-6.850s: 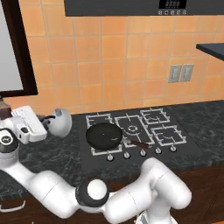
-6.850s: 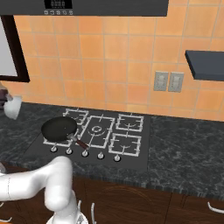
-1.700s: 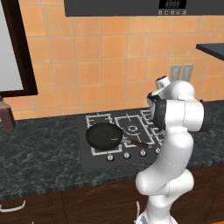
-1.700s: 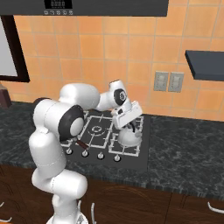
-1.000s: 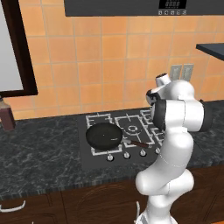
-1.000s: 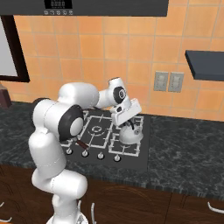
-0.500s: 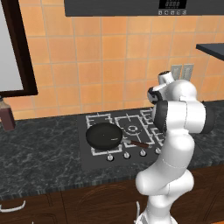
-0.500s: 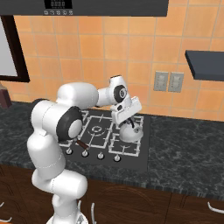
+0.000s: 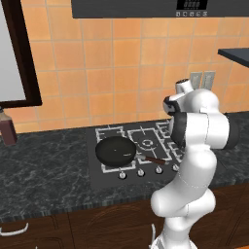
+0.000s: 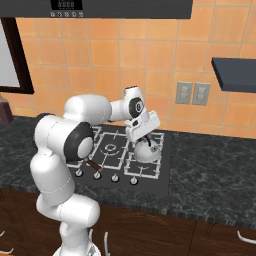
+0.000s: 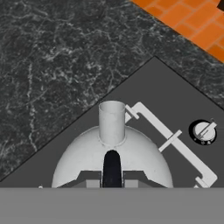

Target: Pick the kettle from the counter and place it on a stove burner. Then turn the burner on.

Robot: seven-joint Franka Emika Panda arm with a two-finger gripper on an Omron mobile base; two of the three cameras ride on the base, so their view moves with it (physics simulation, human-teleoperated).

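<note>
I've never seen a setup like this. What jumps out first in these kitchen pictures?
A big white robot arm bends over a black cooktop set in a dark marbled counter. Its end effector is shut on the handle of a small silvery kettle, low over the cooktop's front right grate. A round black frying pan sits on the cooktop's left side, with orange tiles behind.

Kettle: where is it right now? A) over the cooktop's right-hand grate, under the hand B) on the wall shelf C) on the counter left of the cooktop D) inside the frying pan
A. In the right base view the kettle sits at the cooktop's right-hand grate with the hand shut on its handle from above; the frying pan is apart on the left side of the cooktop.
</note>
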